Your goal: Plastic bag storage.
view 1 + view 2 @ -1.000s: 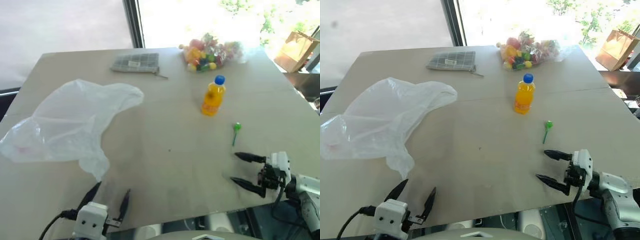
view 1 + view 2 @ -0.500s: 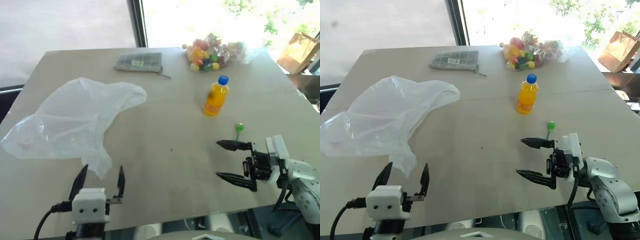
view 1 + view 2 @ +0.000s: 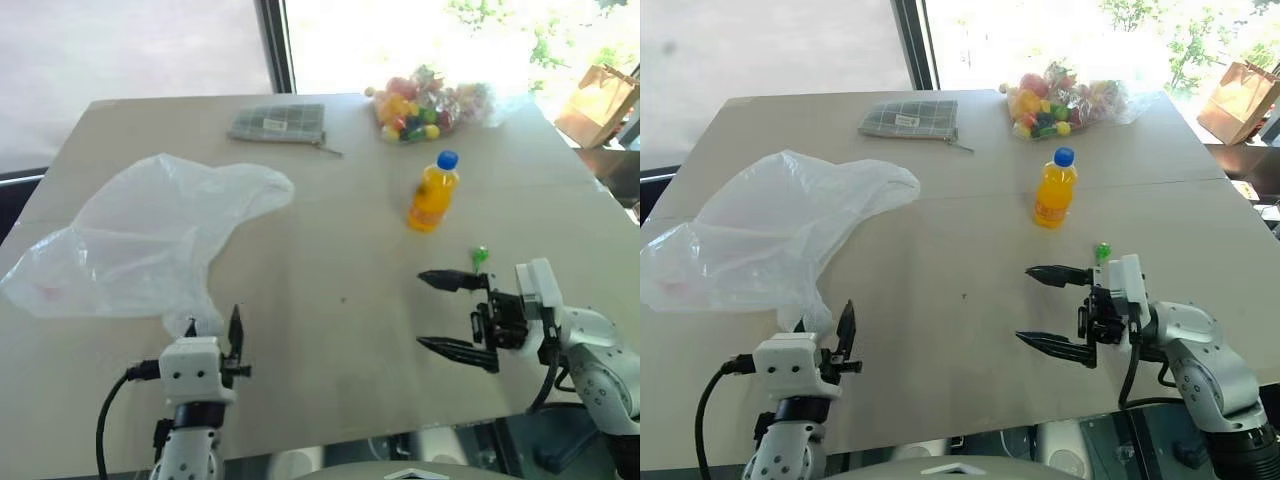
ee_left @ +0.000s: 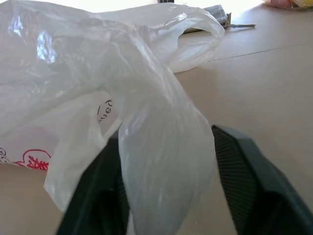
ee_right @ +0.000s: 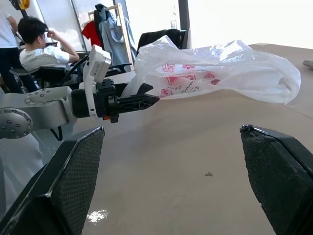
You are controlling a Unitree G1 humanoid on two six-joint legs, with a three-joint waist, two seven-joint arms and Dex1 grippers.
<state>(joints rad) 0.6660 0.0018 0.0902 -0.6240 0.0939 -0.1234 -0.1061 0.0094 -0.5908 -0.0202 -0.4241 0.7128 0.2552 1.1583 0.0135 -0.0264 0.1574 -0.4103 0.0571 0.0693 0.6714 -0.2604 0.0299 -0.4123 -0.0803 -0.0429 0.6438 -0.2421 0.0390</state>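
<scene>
Beige table (image 3: 330, 240), sunlit window behind. Plastic bag (image 3: 150, 235), ten o'clock: light, limp, slippery. My left gripper (image 3: 212, 328) straddles its near tail; right gripper (image 3: 455, 312) spread.

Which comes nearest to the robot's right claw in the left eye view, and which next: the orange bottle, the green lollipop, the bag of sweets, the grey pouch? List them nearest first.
From the right claw:
1. Green lollipop, just beyond it.
2. Orange bottle, farther back, mid-table.
3. Bag of sweets, at the far edge.
4. Grey pouch, far edge, toward the left.
</scene>
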